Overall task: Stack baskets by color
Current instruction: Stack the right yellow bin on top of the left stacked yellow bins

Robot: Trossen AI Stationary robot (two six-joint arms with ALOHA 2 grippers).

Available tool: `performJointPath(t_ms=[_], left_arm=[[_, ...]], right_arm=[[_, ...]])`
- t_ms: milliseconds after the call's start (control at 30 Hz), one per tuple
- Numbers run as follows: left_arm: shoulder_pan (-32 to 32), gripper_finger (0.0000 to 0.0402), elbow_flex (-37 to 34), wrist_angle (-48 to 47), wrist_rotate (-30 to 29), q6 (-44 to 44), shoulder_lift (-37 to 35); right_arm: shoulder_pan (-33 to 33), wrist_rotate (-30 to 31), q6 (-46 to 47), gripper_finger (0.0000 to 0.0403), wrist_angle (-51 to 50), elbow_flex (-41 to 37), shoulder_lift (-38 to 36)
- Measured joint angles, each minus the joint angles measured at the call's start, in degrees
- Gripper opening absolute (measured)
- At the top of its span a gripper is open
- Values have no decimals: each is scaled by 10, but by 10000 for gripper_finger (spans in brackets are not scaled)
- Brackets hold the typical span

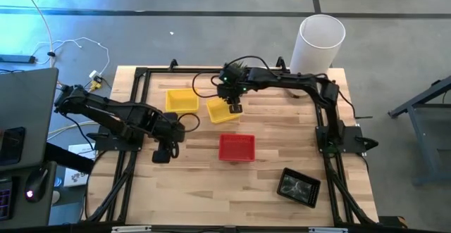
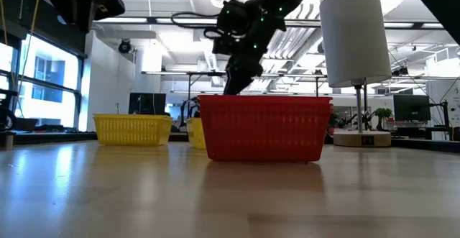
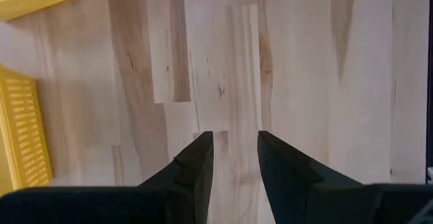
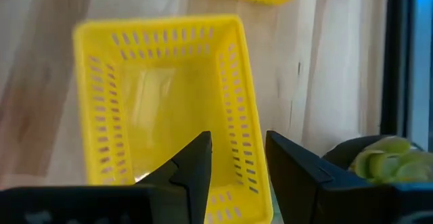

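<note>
Two yellow baskets rest on their bottoms at the table's far side, one (image 1: 181, 100) to the left of the other (image 1: 224, 110). A red basket (image 1: 237, 147) stands mid-table and a black basket (image 1: 299, 186) near the front right. My right gripper (image 4: 237, 160) hovers open above the right-hand yellow basket (image 4: 162, 109), its fingers either side of one long wall without touching it. My left gripper (image 3: 235, 149) is open over bare wood left of the red basket, with nothing between its fingers.
A tall white cylinder (image 1: 320, 43) stands at the far right corner. A small green plant (image 4: 375, 160) sits close beside the right-hand yellow basket. Bare wood lies in front of the red basket (image 2: 262, 126) and along the table's near edge.
</note>
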Motion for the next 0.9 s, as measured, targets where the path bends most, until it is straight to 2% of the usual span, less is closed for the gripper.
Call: performJointPath(t_ms=[733, 833, 900], left_arm=[[-6, 101, 0, 0, -40, 2, 0], [-6, 101, 0, 0, -40, 5, 0], [-5, 101, 0, 0, -42, 11, 0]], right_arm=[[-35, 19, -10, 124, 4, 0, 71], [-35, 18, -7, 107, -1, 0, 77], [-35, 15, -7, 80, -10, 0, 79]])
